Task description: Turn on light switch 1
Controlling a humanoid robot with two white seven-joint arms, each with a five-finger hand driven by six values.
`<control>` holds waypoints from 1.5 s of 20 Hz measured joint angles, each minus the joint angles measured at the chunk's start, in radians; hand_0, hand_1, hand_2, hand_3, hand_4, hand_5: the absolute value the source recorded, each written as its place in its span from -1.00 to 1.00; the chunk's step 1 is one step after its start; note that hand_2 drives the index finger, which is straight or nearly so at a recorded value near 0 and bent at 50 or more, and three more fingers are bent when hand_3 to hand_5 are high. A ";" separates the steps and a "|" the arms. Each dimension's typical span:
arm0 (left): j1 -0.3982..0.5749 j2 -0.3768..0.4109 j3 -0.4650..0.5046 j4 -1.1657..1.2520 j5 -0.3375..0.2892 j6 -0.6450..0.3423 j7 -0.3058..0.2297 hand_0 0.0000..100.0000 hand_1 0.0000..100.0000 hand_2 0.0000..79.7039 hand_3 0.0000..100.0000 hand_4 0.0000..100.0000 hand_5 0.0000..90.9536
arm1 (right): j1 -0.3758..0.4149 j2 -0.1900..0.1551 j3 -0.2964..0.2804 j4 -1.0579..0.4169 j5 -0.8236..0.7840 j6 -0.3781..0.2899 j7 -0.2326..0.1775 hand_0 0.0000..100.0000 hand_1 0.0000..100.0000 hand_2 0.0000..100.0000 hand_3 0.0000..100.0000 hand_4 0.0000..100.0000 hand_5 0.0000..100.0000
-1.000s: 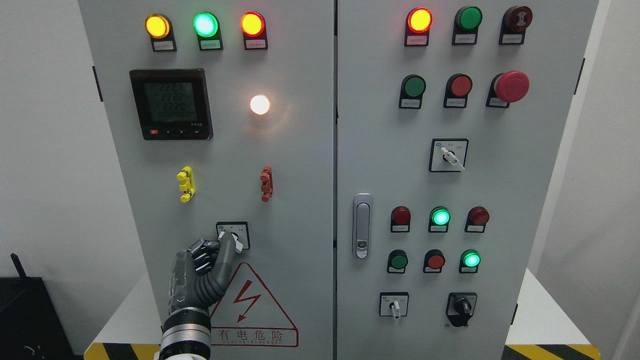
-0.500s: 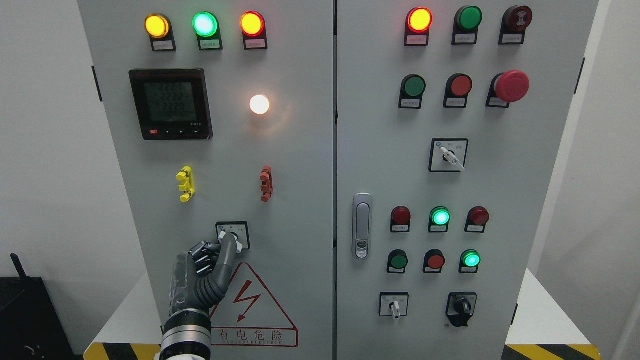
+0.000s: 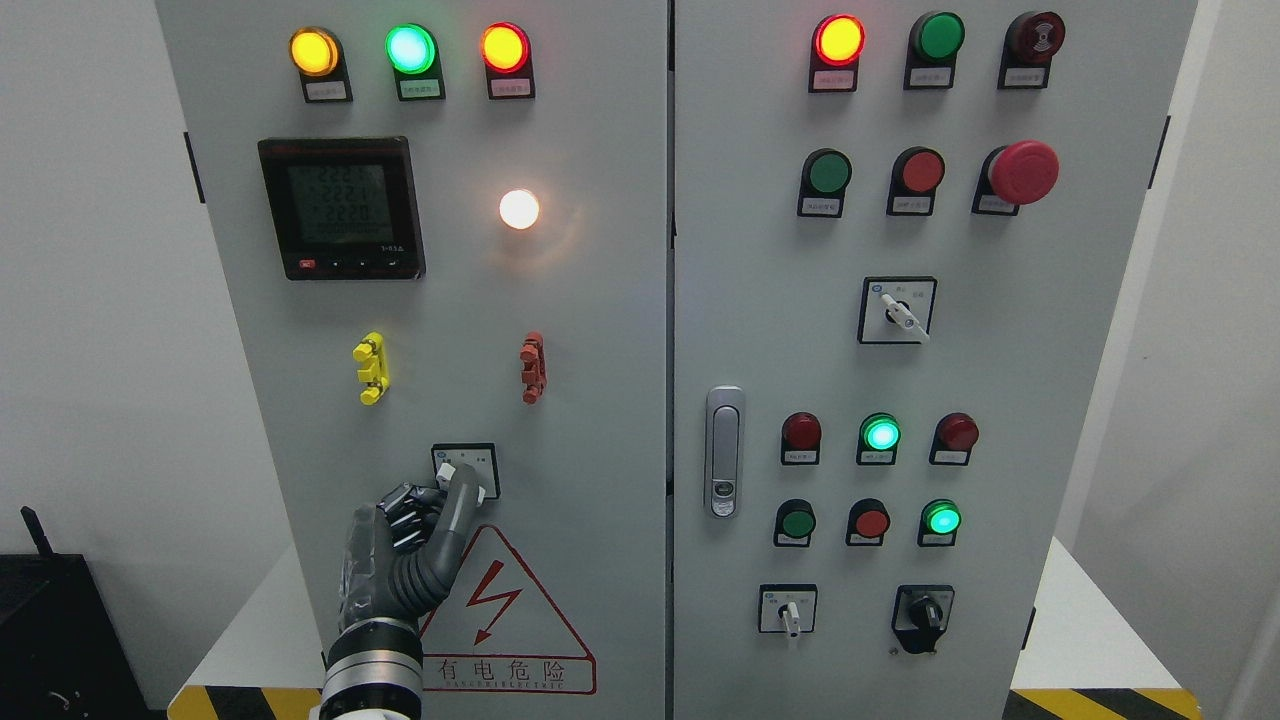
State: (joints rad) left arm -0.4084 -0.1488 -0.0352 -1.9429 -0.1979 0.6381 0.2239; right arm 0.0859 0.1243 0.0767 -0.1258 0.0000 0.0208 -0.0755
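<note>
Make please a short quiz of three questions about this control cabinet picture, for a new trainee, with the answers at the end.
1. True or false: the round white lamp on the left door is lit.
2. Which part of the left hand meets the rotary selector switch? A) the palm B) one extended finger C) the wrist
3. Fill in: the red mushroom emergency stop button sits on the ____ door.

Key: 1 true. 2 B; the other fingers are curled. 3 right.
</note>
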 measured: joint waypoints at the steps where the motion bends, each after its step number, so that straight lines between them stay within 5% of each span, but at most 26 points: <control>1: 0.001 0.000 0.000 0.000 0.000 0.002 0.000 -0.47 -0.11 0.67 0.90 0.93 0.89 | 0.000 0.000 0.000 0.000 0.000 0.000 0.000 -1.00 -1.00 -1.00 -1.00 -1.00 -1.00; 21: 0.044 0.003 0.000 -0.015 0.001 -0.034 0.000 -0.51 -0.13 0.72 0.93 0.95 0.91 | 0.000 0.000 0.000 0.000 0.000 0.000 0.000 -1.00 -1.00 -1.00 -1.00 -1.00 -1.00; 30: 0.111 0.008 0.000 -0.030 0.001 -0.153 0.000 -1.00 -0.28 0.79 0.98 0.99 0.92 | 0.000 0.000 0.000 0.000 0.000 0.000 0.000 -1.00 -1.00 -1.00 -1.00 -1.00 -1.00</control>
State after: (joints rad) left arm -0.2974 -0.1403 -0.0353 -1.9732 -0.1964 0.4848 0.2240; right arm 0.0859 0.1243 0.0767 -0.1258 0.0000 0.0208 -0.0756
